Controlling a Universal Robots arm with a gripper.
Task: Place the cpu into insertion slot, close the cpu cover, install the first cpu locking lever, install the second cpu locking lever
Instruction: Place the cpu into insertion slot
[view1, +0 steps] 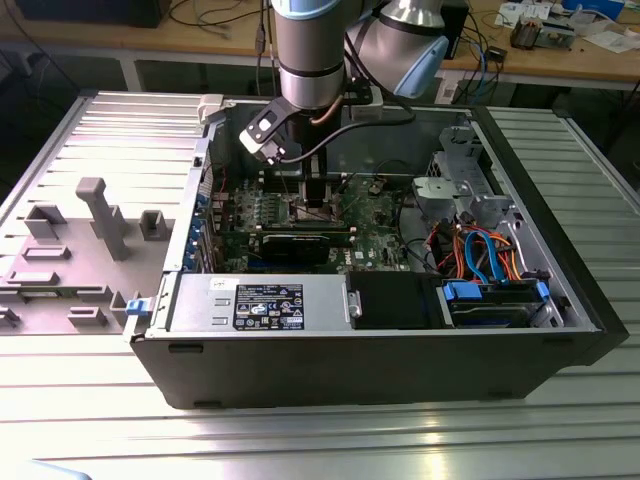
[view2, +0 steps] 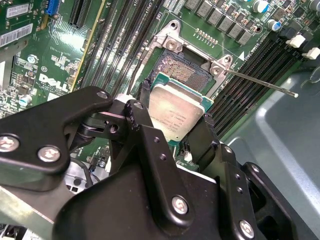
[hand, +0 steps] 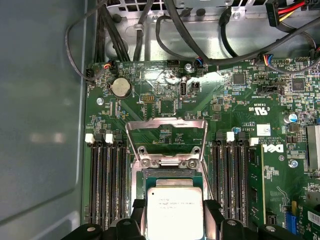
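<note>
Step 1 here: claw (view2: 176, 110) clenched on the cpu (hand: 175, 212) just over the insertion slot (view2: 182, 67), cpu cover (hand: 150, 123) flipped up. Seating wants it dead level and square, imo.

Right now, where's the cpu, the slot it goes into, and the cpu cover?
cpu (view2: 175, 107), second wrist view, middle of its silver top.
insertion slot (view2: 181, 70), second wrist view, its dark centre.
cpu cover (hand: 166, 121), first wrist view, end bar of its raised frame.
</note>
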